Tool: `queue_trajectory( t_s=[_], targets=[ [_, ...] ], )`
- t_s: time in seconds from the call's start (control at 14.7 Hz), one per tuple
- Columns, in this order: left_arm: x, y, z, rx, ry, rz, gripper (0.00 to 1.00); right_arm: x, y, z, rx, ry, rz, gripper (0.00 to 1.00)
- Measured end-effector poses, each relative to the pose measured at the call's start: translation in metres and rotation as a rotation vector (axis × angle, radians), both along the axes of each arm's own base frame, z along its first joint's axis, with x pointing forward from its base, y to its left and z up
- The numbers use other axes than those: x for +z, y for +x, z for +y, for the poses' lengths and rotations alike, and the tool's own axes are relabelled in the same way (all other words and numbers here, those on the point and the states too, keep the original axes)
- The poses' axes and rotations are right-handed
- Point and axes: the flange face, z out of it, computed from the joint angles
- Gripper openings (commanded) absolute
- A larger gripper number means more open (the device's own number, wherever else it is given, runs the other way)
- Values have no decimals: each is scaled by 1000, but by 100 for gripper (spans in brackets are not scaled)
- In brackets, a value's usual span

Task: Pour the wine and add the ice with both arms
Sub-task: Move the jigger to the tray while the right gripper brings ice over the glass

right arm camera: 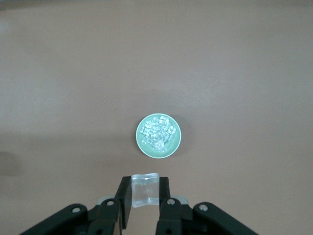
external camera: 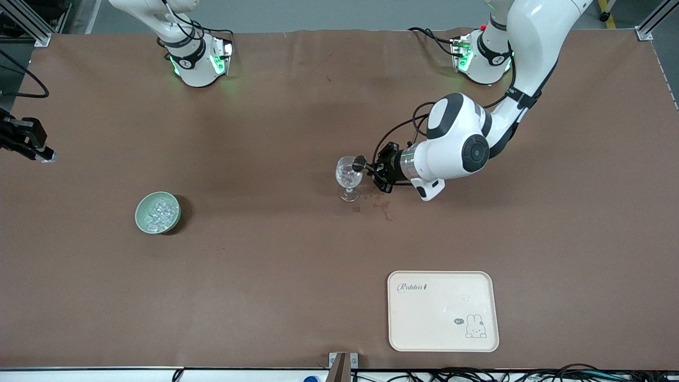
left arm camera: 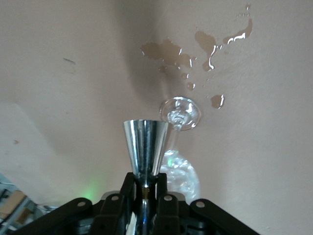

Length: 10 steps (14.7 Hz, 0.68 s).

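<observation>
The left end effector is clamped on a metal jigger, tipped sideways with its mouth at the rim of the wine glass, apparently to pour; the glass stands mid-counter beside spilled drops. The right end effector pinches one clear ice cube high above the counter, likely to carry it to the glass. The remaining ice sits heaped in a green bowl toward the right arm's end, beneath that end effector and well apart from it.
</observation>
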Motion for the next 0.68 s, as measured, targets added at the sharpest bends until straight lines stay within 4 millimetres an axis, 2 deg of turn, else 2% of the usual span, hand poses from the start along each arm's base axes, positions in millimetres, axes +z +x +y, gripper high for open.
queue_trajectory(
  t_s=[0.27,0.41,0.54,0.68],
  targets=[
    [17,11,5,-67,-38,-15,0,0,0,0,0,0,0,12],
    [20,20,16,-79,-91,-29,0,0,0,1,2,0,-1,12],
    [22,35,41,-79,-174,-42,0,0,1,10,-4,2,-4,12],
    [26,58,78,-41,-266,-72,0,1,5,35,-36,10,-19,12]
  ],
)
